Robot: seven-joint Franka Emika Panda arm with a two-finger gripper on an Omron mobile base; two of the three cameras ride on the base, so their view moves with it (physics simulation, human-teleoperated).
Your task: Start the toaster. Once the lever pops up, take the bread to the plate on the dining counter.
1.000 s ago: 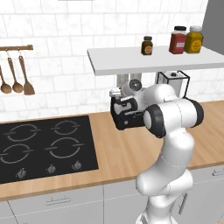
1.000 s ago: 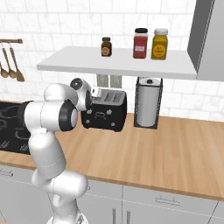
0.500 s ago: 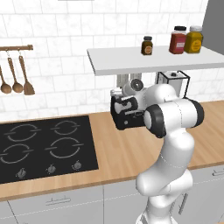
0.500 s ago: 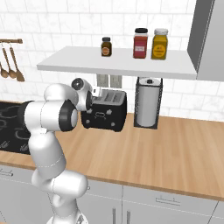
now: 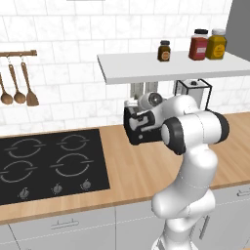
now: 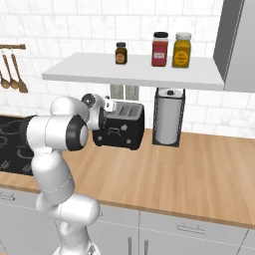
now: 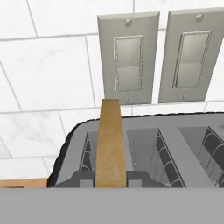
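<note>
Your claw (image 7: 110, 181) is clamped on the bread (image 7: 111, 140) at the toaster (image 7: 144, 148); next, lift it straight out.

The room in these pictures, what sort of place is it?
Most likely a home kitchen, computer-drawn. A black hob is set into a wooden counter, a black toaster stands against the white tiled wall with a slice of bread in one slot, and wooden spoons hang from a rail.

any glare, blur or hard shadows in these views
Left base view: flat even light, a soft shadow under the shelf. Right base view: the same, no glare on the toaster. Hand view: sharp, the bread in crisp focus.
</note>
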